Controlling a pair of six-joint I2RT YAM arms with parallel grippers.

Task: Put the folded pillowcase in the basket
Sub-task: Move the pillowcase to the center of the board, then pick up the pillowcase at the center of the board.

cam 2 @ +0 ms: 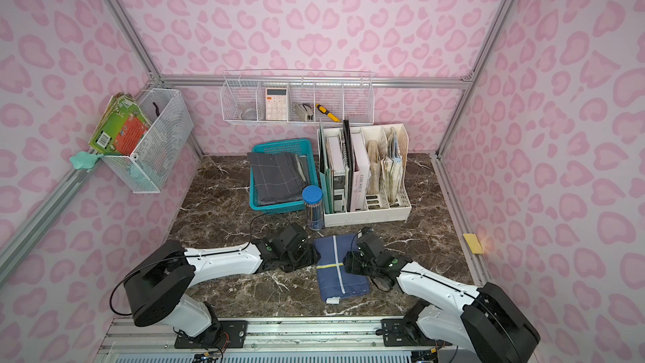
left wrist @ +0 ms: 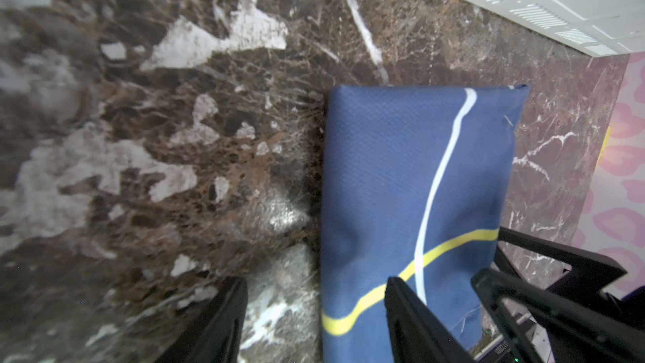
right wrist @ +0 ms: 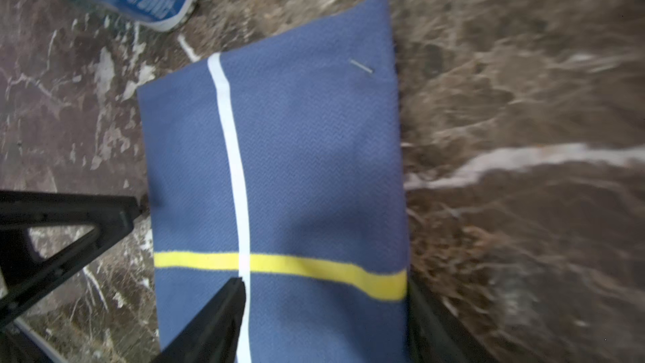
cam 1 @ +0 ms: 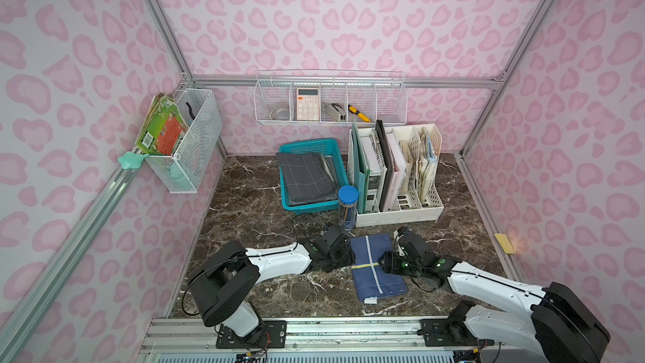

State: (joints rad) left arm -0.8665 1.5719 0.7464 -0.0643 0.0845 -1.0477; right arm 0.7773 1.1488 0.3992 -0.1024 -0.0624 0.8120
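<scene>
While the folded pillowcase [cam 1: 377,267], navy with a white and a yellow stripe crossing, lies flat on the marble surface [cam 1: 244,204] at lower centre in both top views, both arms reach in low from the bottom edge, one on each side. The left hand [cam 1: 347,260] is at its left edge, jaws apart: one finger [left wrist: 412,309] over the cloth, the other on bare surface. The right hand [cam 1: 385,262] straddles the right edge, jaws likewise spread. Further up at centre, well apart, the teal basket [cam 1: 307,144] holds a dark grey checked folded cloth [cam 1: 307,179]. Just beside its lower right corner stands a blue-lidded tube of pencils [cam 1: 348,207], then the cream file rack [cam 1: 398,213], packed with folders.
</scene>
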